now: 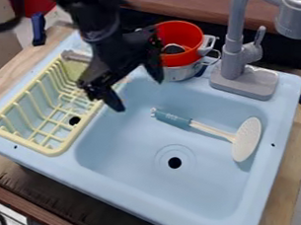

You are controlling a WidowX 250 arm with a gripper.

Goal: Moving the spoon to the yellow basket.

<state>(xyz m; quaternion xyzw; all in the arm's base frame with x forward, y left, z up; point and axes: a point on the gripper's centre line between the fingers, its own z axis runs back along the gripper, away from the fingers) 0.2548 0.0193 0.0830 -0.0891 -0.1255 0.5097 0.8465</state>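
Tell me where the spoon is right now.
In the camera view, the spoon lies in the blue sink, right of centre, between the drain hole and the grey faucet, its white head toward the right.

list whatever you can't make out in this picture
All in the camera view:
- Part of the yellow basket's rim beside the basin: hidden behind the gripper.
- The dark item inside the red pot: too small and blurred to name.
- Most of the metal pot: covered by the red pot.
- Marks on the handle of the spoon: too small and blurred to read.
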